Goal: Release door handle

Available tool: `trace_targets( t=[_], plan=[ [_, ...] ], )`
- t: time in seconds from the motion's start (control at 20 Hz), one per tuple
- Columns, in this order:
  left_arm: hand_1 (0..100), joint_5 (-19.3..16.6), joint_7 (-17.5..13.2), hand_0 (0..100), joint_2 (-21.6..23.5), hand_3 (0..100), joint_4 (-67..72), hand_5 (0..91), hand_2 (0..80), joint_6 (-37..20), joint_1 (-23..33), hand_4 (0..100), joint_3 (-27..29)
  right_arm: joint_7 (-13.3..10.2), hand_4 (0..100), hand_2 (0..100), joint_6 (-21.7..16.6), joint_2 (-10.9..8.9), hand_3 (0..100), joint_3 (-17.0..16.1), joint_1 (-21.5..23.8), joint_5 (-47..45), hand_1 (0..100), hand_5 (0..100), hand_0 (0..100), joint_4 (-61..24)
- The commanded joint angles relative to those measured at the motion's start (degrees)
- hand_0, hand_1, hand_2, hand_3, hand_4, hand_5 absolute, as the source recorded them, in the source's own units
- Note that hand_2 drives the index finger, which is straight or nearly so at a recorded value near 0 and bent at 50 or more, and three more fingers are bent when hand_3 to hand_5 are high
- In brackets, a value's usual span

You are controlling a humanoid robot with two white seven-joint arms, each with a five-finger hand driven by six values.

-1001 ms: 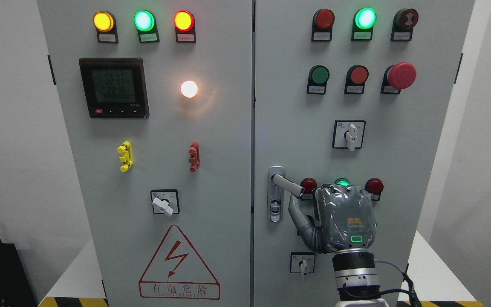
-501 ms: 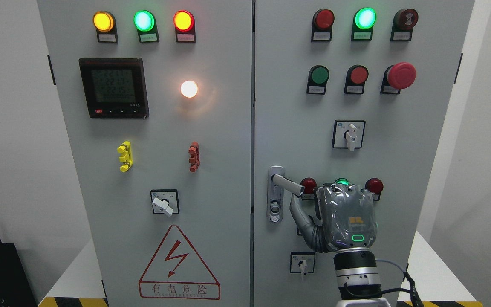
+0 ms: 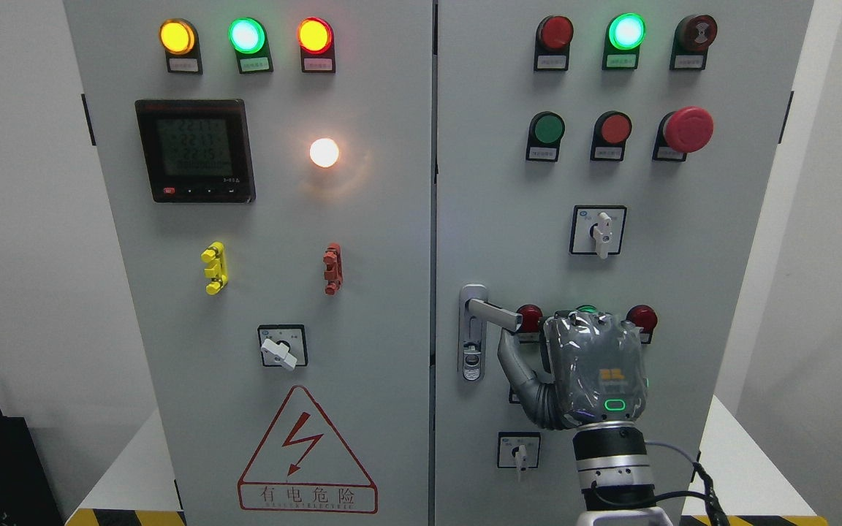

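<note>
Right hand (image 3: 590,369) beside door handle (image 3: 495,315) — thumb under.

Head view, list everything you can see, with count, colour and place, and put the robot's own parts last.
Cabinet: 1, grey, two doors, fills the middle.
Lit lamps: 3 on the left door's top, yellow, green, orange-red; 1 white below them; 1 green on the right door's top.
Meter: 1, black, left door upper left.
Emergency stop: 1, red, right door upper right.
Rotary switches: 3, white knobs, left door lower middle, right door middle and bottom.
Warning sign: 1, red triangle, left door bottom.
Door handle: 1, silver, right door's left edge, lever pointing right.
Right hand: 1, grey, just right of the lever's end.
</note>
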Motion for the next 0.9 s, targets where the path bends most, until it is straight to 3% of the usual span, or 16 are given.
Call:
trace_targets(
  t=[0.0, 0.85],
  plan=[
    [39, 0.0, 0.0, 12, 0.0, 0, 0.6, 0.0, 0.0, 0.0, -0.2, 0, 0.1, 0.0, 100, 99, 0.0, -0.11, 100, -0.1, 0.0, -0.2, 7, 97, 56, 0.0],
    [39, 0.0, 0.0, 12, 0.0, 0, 0.6, 0.0, 0.0, 0.0, -0.2, 0, 0.1, 0.0, 100, 99, 0.0, -0.2, 100, -0.1, -0.1, -0.3, 7, 97, 56, 0.0]
  ],
)
